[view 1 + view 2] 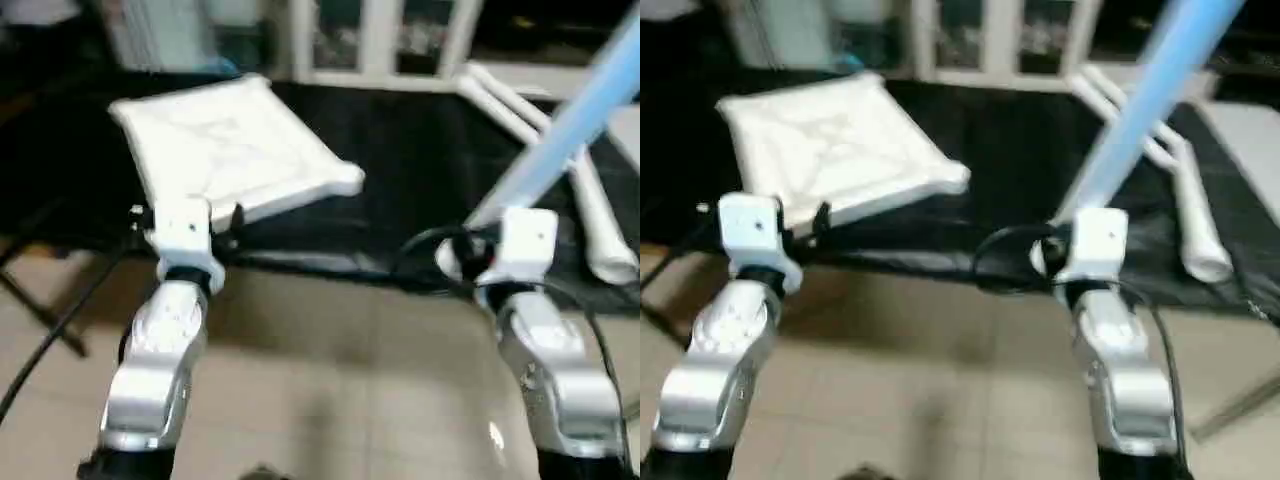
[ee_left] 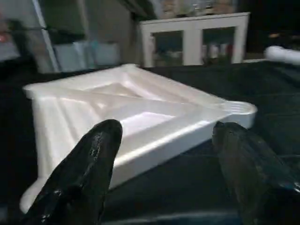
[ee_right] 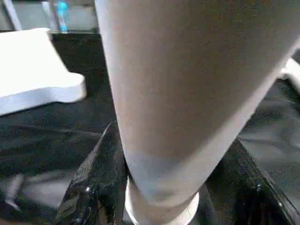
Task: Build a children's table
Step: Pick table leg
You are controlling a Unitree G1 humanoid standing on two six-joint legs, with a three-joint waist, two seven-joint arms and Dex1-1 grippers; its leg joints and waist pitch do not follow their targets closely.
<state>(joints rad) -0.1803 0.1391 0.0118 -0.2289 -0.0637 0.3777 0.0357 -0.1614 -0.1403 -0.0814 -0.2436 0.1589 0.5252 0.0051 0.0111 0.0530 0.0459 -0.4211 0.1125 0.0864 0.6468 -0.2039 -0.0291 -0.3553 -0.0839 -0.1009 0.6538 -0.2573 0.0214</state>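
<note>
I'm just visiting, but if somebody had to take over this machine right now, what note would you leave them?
Left pincer: open, holding nothing, just short of the tabletop.
Right pincer: shut on one leg, which slants up and away.
Tabletop lies ribbed side up on the black work table, sockets bare.
More legs lie on the table to the right.
Done: one leg picked up.
Left: fit this leg into a corner socket, then the others.
</note>
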